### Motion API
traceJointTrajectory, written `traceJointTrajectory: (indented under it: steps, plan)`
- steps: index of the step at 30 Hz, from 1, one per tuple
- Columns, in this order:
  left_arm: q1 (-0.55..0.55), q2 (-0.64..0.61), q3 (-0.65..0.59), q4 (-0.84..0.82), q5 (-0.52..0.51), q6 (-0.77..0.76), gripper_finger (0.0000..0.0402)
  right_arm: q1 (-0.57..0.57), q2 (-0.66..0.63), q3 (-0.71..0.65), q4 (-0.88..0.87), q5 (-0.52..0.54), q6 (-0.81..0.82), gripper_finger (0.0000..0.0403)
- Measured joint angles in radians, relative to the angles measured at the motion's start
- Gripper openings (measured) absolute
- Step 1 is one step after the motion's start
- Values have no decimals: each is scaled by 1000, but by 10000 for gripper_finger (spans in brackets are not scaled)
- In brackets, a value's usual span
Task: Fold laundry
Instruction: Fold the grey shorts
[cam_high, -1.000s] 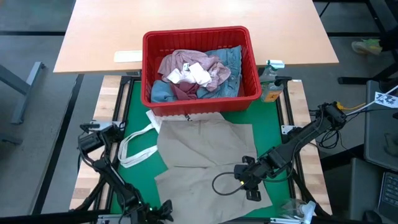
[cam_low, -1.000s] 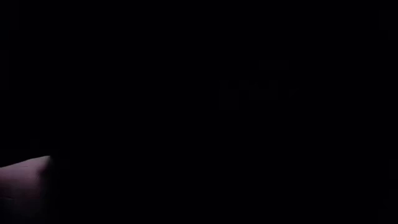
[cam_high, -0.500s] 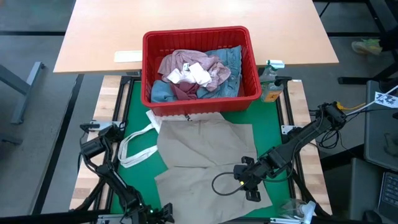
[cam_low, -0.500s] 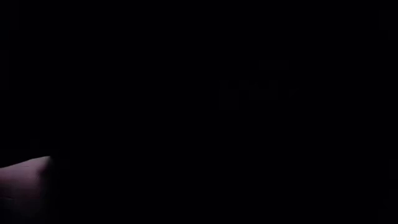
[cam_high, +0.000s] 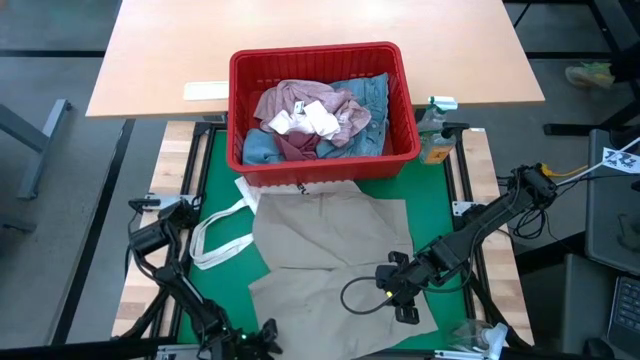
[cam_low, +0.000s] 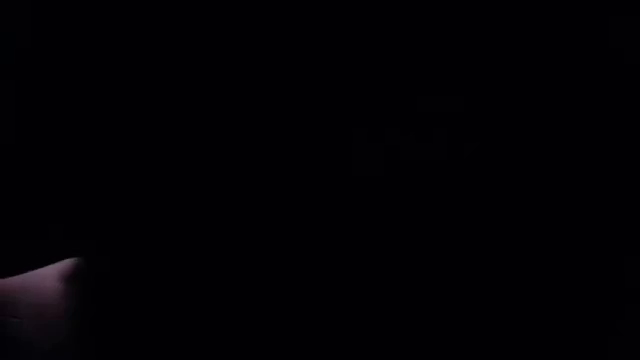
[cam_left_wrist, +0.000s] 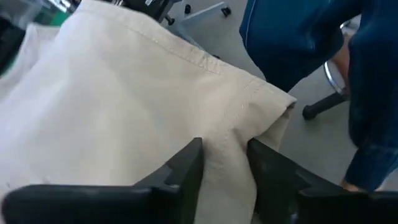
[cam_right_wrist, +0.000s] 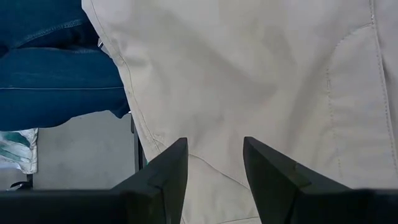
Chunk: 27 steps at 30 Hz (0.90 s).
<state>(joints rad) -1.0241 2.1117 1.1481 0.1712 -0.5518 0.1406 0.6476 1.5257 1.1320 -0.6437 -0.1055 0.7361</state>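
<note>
**At the near hem: left gripper at the beige trousers, right one hovering above**

Between the two grippers lie the beige trousers, spread flat on the green mat, waistband toward the red basket and hem toward the arms.

- Left gripper: at the near corner of the trousers. Fingers stand a little apart with a ridge of beige cloth bunched between them; whether they have bitten or are only straddling it, cannot tell.
- Right gripper: hovering over the other side of the cloth, near the hem seam. Fingers spread, flat cloth showing in the gap; no fold pinched, nothing gripped.
- Beyond both grippers, in the basket: pink top, denim jeans, white socks, all heaped and unfolded.
- White tote bag lies beside the trousers on the left arm's side, its handle near their edge.
- A person in blue sits past the table edge (seen from both wrist cameras).

Handling, as judged: the trousers look light, limp and woven, with stiffer seams and hems. They will sag and drape when lifted, and slide easily over the mat. Best hold seems the two hem corners, on doubled seam cloth, lifted evenly so the fold lands square.

Low camera is dark; nothing from it.
</note>
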Motion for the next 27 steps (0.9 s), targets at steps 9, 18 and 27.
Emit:
traceJointTrajectory:
  steps: [9,18,27]
  plan:
    - [-13,0,0,0,4,-266,10,0,0,0,10,-10,21,154]
    - [-12,0,0,2,12,-494,6,79,0,0,120,-84,124,154]
    - [-12,-1,0,2,13,-580,8,255,10,0,119,193,202,154]
